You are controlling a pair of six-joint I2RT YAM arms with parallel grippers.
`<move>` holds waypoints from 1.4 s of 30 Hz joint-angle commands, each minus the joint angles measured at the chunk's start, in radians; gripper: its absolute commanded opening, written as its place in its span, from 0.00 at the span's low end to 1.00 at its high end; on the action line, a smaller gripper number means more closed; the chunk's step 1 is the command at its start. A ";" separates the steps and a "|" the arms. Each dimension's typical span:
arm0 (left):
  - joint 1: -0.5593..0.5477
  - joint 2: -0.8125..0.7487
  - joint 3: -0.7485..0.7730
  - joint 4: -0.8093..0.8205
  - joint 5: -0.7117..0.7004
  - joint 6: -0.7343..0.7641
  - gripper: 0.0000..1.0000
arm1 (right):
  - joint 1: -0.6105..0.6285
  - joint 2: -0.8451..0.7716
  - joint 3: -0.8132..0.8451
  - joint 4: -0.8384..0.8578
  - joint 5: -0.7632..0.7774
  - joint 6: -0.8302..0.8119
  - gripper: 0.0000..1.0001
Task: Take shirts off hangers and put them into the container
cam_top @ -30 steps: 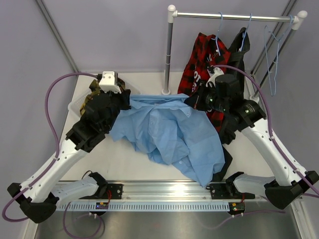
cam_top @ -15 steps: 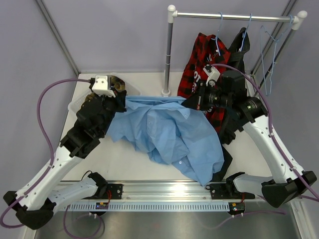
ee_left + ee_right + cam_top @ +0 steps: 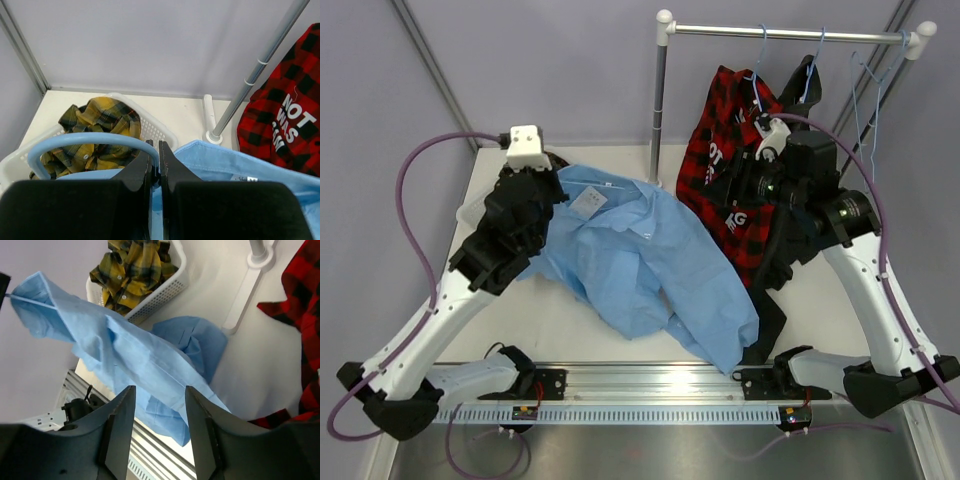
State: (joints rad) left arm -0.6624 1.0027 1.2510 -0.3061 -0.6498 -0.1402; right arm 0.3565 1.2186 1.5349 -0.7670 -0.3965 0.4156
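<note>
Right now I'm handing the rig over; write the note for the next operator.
Left gripper: shut on the blue shirt's hanger; the shirt trails over the table beside the container.
Right gripper: open, empty.
Done: yellow shirt in container.
To do: drop the blue shirt in, then take the red shirt and black shirt off their hangers on the rail.

The light blue shirt (image 3: 640, 260) is plain; the red-and-black shirt (image 3: 715, 165) and yellow-and-black shirt (image 3: 100, 125) are plaid. The tub (image 3: 162, 135) is white.
</note>
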 commanded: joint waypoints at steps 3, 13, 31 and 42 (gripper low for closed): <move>-0.072 0.123 0.155 0.059 -0.151 0.030 0.00 | 0.070 0.021 0.125 -0.077 0.169 -0.050 0.61; -0.147 0.180 0.209 0.059 -0.221 0.059 0.00 | 0.380 0.214 0.266 -0.144 0.677 0.032 0.71; -0.164 0.146 0.174 0.038 -0.232 0.094 0.00 | 0.463 0.400 0.504 -0.235 0.903 0.003 0.27; -0.146 0.120 0.174 0.019 -0.261 0.093 0.00 | 0.457 0.334 0.337 -0.212 0.904 -0.011 0.00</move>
State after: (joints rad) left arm -0.8261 1.1709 1.4075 -0.3244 -0.8459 -0.0463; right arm 0.8135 1.6009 1.9385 -0.9691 0.4366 0.4175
